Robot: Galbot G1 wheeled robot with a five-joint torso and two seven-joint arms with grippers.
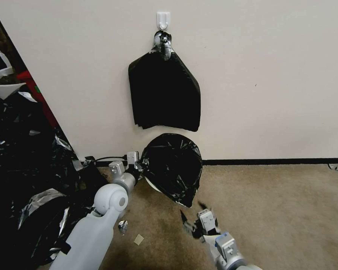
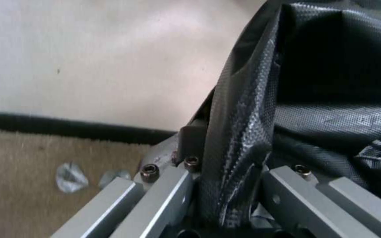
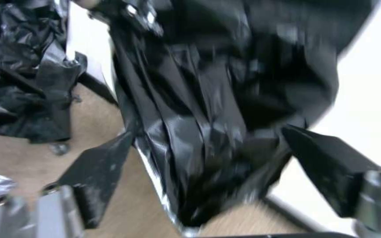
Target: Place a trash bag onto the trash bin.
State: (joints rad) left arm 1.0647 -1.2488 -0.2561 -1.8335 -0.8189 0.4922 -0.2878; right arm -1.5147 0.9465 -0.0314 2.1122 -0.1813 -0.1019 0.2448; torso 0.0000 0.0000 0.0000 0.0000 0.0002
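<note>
The trash bag (image 1: 172, 167) is draped over the trash bin (image 1: 150, 183), of which only a pale sliver of rim is seen, on the carpet (image 1: 274, 210) against the wall (image 1: 270, 75), below a bundle of black bags (image 1: 164, 93) hung from a hook (image 1: 163, 19). A fold of the bag's edge is pinched between the closed fingers of the left gripper (image 1: 140, 164) at the bin's left side. The right gripper (image 1: 193, 217) is held just in front of the bin with its fingers (image 3: 98, 172) spread apart, clear of the bag; a heap of black plastic (image 1: 22, 157) lies to the left.

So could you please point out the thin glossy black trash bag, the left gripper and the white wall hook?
thin glossy black trash bag (image 1: 172, 165), head view, its wrinkled middle.
left gripper (image 1: 138, 165), head view, between fingertips at the bag's edge.
white wall hook (image 1: 163, 19), head view, its plate.
</note>
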